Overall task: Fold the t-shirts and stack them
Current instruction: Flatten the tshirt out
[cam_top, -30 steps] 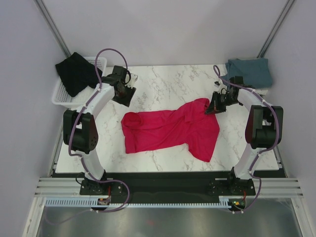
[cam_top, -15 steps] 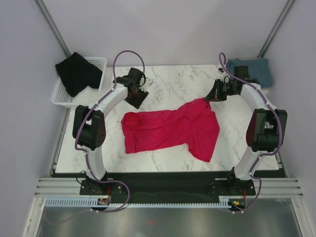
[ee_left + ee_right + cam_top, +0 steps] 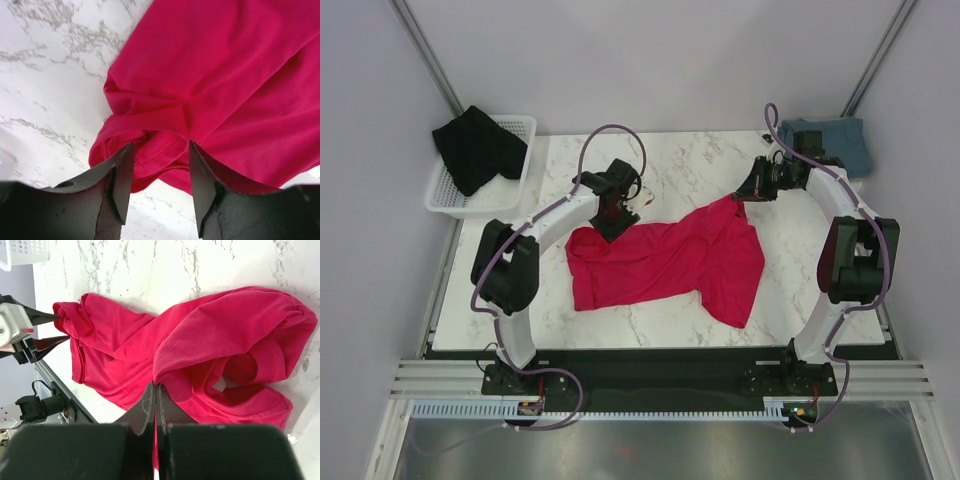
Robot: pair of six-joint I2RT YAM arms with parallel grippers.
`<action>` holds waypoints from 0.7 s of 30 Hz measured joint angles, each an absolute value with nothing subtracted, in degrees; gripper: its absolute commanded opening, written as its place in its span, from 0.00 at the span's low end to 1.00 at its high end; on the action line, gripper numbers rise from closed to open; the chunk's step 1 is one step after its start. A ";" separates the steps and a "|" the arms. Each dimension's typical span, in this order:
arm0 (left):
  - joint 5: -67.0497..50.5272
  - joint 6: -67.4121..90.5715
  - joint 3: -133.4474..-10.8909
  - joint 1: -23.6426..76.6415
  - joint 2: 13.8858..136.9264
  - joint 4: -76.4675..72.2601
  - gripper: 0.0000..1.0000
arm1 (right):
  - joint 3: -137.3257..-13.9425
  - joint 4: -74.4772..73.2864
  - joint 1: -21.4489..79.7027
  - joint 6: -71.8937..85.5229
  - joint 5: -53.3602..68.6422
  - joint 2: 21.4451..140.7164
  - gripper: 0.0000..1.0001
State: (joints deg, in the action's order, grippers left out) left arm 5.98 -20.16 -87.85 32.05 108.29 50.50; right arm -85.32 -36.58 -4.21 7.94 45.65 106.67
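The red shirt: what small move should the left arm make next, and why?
Probably dip and close the left jaws on the bunched corner of the red shirt: they stand open either side of it, while the right jaws pinch the far end.

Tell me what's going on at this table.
Two arms are working the red t-shirt, crumpled on the marble table. The right tool is shut on its far edge; the left tool hangs open over a bunched corner, not yet gripping. The black t-shirt drapes over the white basket; the blue-grey t-shirt lies at the far right corner.
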 measured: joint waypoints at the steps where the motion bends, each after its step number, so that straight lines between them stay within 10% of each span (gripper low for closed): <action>1: 6.31 -20.18 -86.94 31.79 108.09 50.70 0.54 | -85.32 -36.51 -4.21 7.94 45.69 106.67 0.00; 21: 6.90 -20.10 -83.33 31.62 110.76 51.88 0.53 | -85.32 -35.55 -4.21 8.34 45.84 106.69 0.00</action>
